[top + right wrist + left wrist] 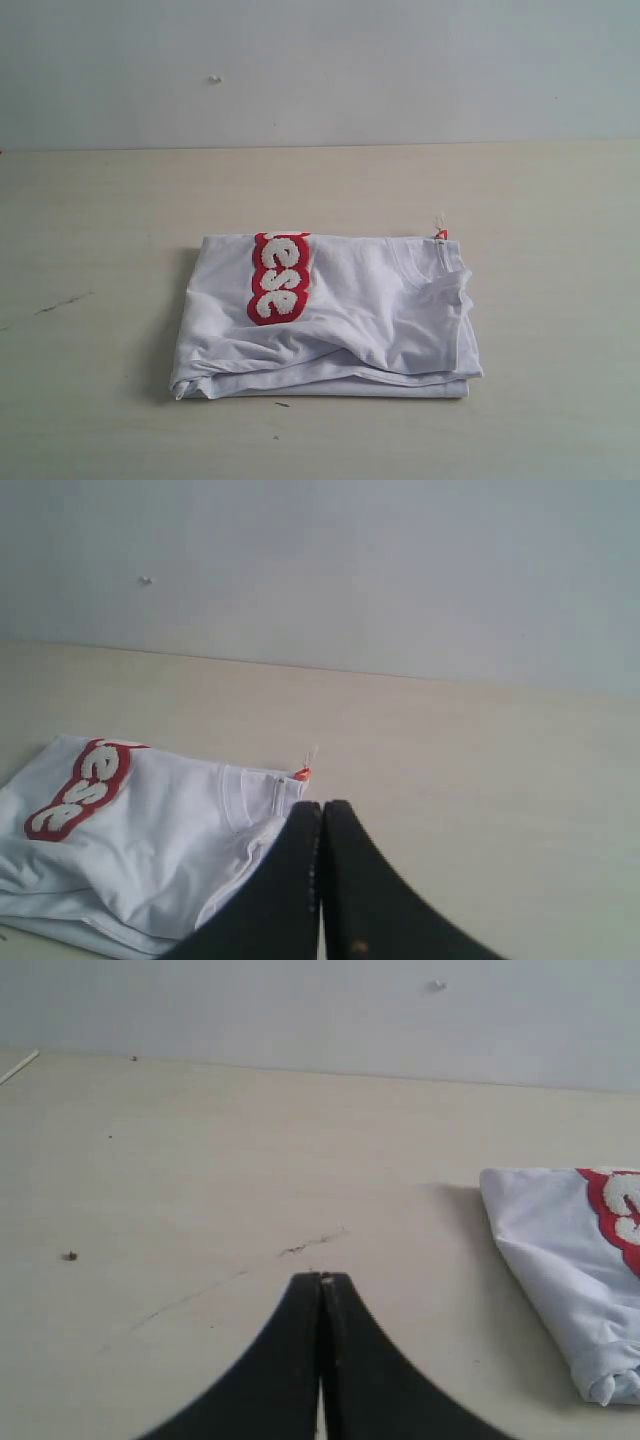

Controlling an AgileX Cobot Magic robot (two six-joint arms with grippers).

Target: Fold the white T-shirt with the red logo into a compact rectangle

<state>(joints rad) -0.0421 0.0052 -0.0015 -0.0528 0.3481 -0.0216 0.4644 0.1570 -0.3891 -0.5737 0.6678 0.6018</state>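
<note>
The white T-shirt (330, 320) lies folded into a rough rectangle in the middle of the table, also seen in the left wrist view (570, 1260) and the right wrist view (150, 850). Part of the red logo (277, 278) shows on top, reading "ese". An orange tag loop (441, 233) sticks out at the collar corner. Neither gripper appears in the exterior view. My left gripper (322, 1278) is shut and empty over bare table, apart from the shirt. My right gripper (322, 805) is shut and empty, held high above the table.
The pale wooden table (100, 250) runs back to a light grey wall (320, 60). A dark scratch (310, 1245) marks the tabletop near the left gripper. Bare table lies on all sides of the shirt.
</note>
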